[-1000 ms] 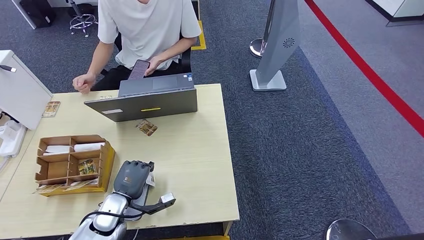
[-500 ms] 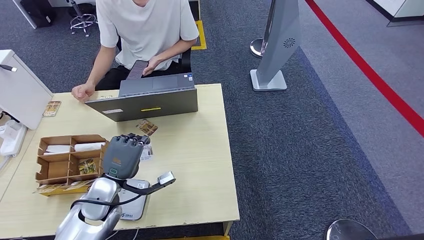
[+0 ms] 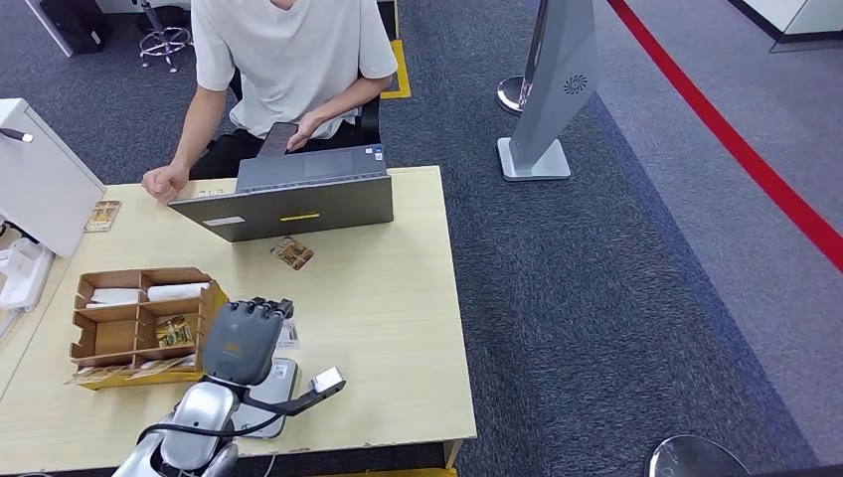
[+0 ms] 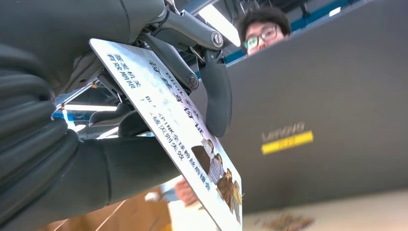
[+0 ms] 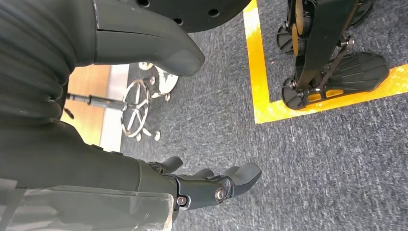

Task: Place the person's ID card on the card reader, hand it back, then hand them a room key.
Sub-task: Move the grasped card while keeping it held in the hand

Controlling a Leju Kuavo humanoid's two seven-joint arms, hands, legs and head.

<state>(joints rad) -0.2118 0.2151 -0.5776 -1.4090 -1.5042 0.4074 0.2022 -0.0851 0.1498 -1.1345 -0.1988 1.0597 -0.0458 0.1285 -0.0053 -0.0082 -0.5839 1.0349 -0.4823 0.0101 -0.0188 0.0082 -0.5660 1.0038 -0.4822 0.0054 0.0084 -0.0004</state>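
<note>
My left hand point(image 3: 242, 341) hovers low over the near part of the desk and pinches the person's ID card point(image 4: 179, 133), a white card with printed text and a small picture, between thumb and fingers. In the head view one corner of the ID card point(image 3: 289, 331) pokes out past the fingers. The white card reader point(image 3: 279, 381) lies right under the hand, partly hidden by the wrist. Room key cards sit in the wooden organizer point(image 3: 141, 328), one of them point(image 3: 174, 331) in a front compartment. My right hand point(image 5: 207, 187) hangs over the carpet, fingers apart and holding nothing.
A grey laptop point(image 3: 288, 199) stands open at the desk's far edge, its back towards me. Behind it sits a person point(image 3: 288, 60) holding a phone point(image 3: 278, 139). Loose cards lie near the laptop point(image 3: 291, 252) and at far left point(image 3: 101, 214). A white monitor point(image 3: 35, 179) stands at left.
My left hand carried the ID card forward towards the laptop, then drew back and lower over the card reader. The person lowered the phone a little.
</note>
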